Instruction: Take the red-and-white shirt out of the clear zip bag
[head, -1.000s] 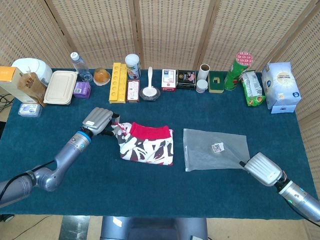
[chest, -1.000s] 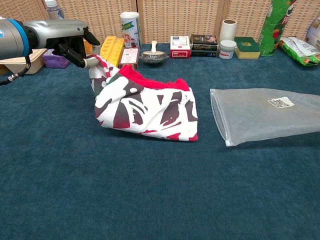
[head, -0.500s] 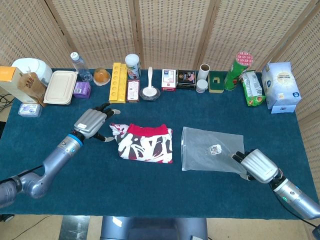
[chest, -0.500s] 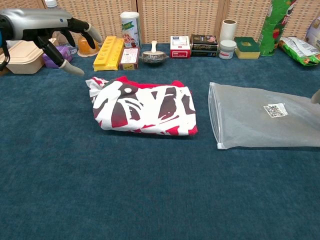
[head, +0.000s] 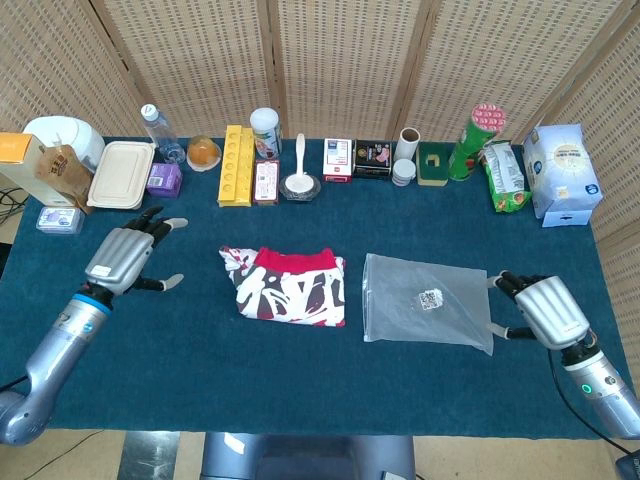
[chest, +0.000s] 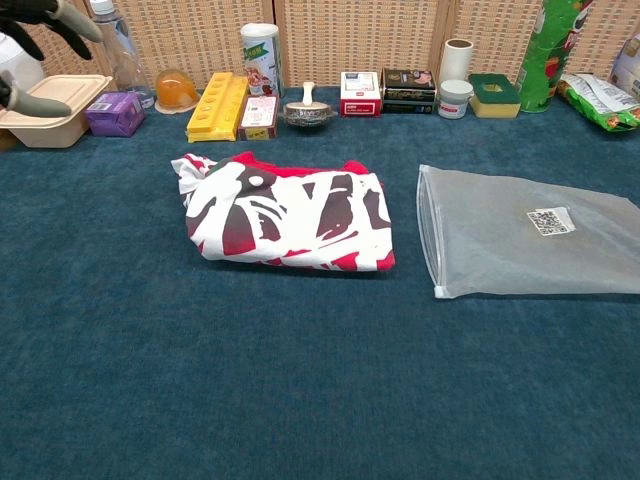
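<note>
Shirt (head: 290, 287) lies released beside the empty zip bag (head: 428, 300); I have withdrawn both robot hands, left (head: 125, 257) and right (head: 542, 309), fingers spread — extraction looks complete.

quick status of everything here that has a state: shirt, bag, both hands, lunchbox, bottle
red-and-white shirt: out of the bag, folded, flat on the table
clear zip bag: empty, flat, beside the shirt and apart from it
left hand: holds nothing, fingers spread, clear of the shirt
right hand: holds nothing, fingers apart, at the bag's right edge
beige lunchbox: lid on
water bottle: upright, capped
</note>
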